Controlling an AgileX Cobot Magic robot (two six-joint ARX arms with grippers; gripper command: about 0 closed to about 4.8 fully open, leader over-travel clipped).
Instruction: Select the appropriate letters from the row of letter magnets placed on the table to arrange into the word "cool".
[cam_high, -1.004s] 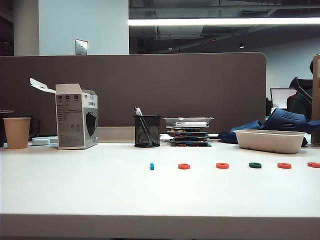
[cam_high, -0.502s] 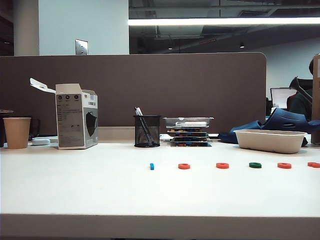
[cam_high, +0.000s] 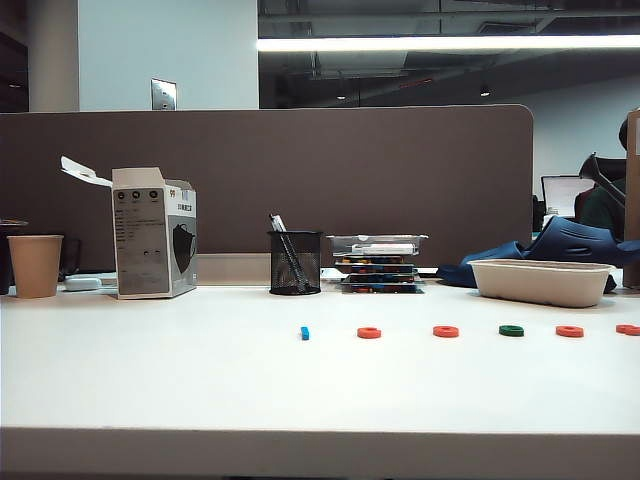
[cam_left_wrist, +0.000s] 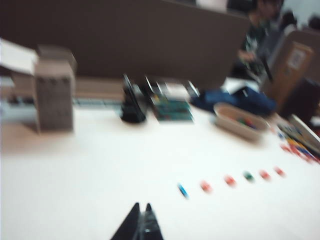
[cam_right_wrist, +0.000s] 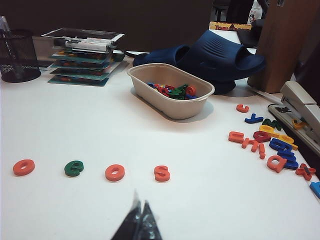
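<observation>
Nothing on the desk (cam_high: 150, 380) has moved. Both the left claw (cam_left_wrist: 141, 220) and right claw (cam_right_wrist: 139, 215) are closed, empty. The row of letter magnets (cam_high: 445, 331) lies ahead of both; the light-blue bar (cam_left_wrist: 183, 190) sits nearest the left.

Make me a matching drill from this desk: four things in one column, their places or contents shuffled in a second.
1. light-blue bar
2. green letter
3. beige tray
4. black mesh cup

A. holds pens
B. between two orange letters
C. left end of the row, exterior view
D. holds loose letters

Pairs: 1-C, 2-B, 3-D, 4-A.

The left jaws and the right jaws are both shut, each short of the row.
</observation>
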